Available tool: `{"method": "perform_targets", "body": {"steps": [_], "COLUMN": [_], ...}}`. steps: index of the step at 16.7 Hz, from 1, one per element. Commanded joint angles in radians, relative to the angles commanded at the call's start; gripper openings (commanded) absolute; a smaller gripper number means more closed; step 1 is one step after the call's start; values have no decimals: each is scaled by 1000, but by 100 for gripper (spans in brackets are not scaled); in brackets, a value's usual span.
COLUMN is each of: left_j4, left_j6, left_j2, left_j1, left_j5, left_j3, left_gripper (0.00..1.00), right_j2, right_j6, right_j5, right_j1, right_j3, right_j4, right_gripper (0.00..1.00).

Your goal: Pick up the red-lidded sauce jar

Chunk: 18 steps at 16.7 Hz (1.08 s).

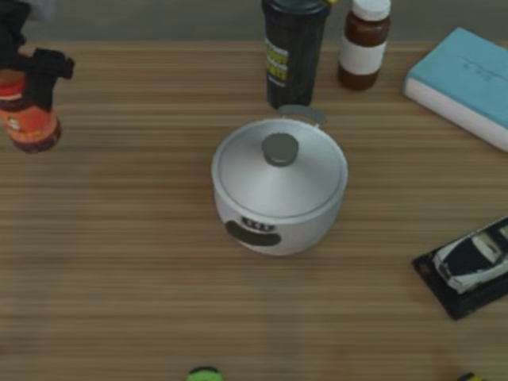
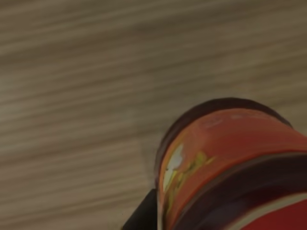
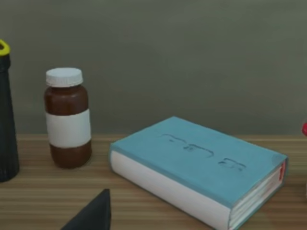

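The red-lidded sauce jar hangs over the table's far left edge, its orange label and dark base showing below the black fingers. My left gripper is shut on it near the lid. In the left wrist view the jar fills the lower corner, with wood grain well beneath it and a black finger pressed against its side. My right gripper is out of the top view. One of its dark fingers shows in the right wrist view with nothing against it.
A silver pot with a lid stands mid-table. Behind it are a tall black shaker and a brown bottle with a white cap. A blue book lies back right, and a boxed toy car sits at the right edge.
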Motion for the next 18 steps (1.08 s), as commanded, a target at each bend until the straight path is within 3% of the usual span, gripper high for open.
{"method": "perform_targets", "body": {"steps": [9,18], "left_j4": [14,182], "left_j6": [-36,-478], "left_j2": [-34,-66], "left_j1": [-27,-278], "left_j5": [-11,-102], "left_j3": [-49,-259], "left_gripper": [0,0], "right_j2": [0,0], "right_j6": [0,0], "right_j5": [0,0], "right_j1": [0,0], "right_j3": [0,0], "right_j4": [0,0], "right_gripper": [100,100]}}
